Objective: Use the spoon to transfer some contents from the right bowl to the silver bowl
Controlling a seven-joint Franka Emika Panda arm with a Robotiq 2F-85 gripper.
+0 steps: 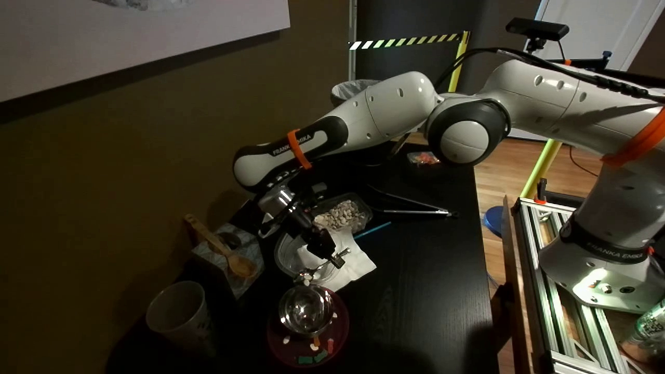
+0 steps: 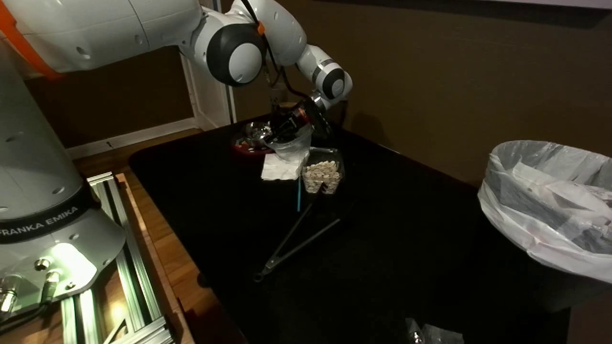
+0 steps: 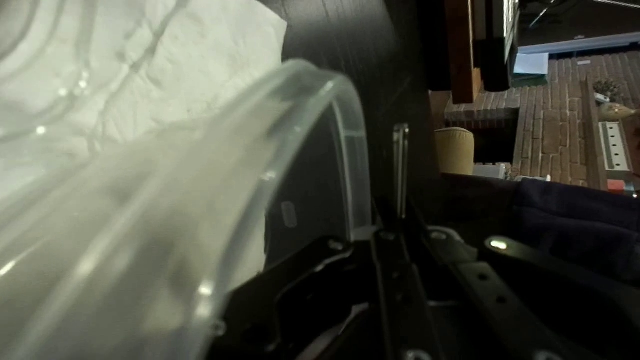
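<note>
In an exterior view my gripper [image 1: 336, 258] is shut on the metal spoon [image 1: 318, 269], whose handle end sticks out past the fingers. A few pale bits of the contents [image 1: 306, 282] show at the spoon's head, close to the near rim of the silver bowl [image 1: 305, 311]. Shiny and round, that bowl stands in a red-tinted dish. The right bowl [image 2: 323, 177], a clear container with beige granules, sits farther along the table; both exterior views show it. In the wrist view the spoon handle [image 3: 401, 170] rises between the fingers; its head is out of sight there.
A large clear plastic bowl [image 3: 125, 240] lies right beside and under the gripper, on a white napkin [image 1: 358, 266]. Close by are a blue straw [image 1: 373, 230], tongs [image 2: 287, 246], a wooden spoon [image 1: 224, 250] and a translucent cup [image 1: 179, 311]. The red dish [image 1: 283, 349] holds coloured pieces.
</note>
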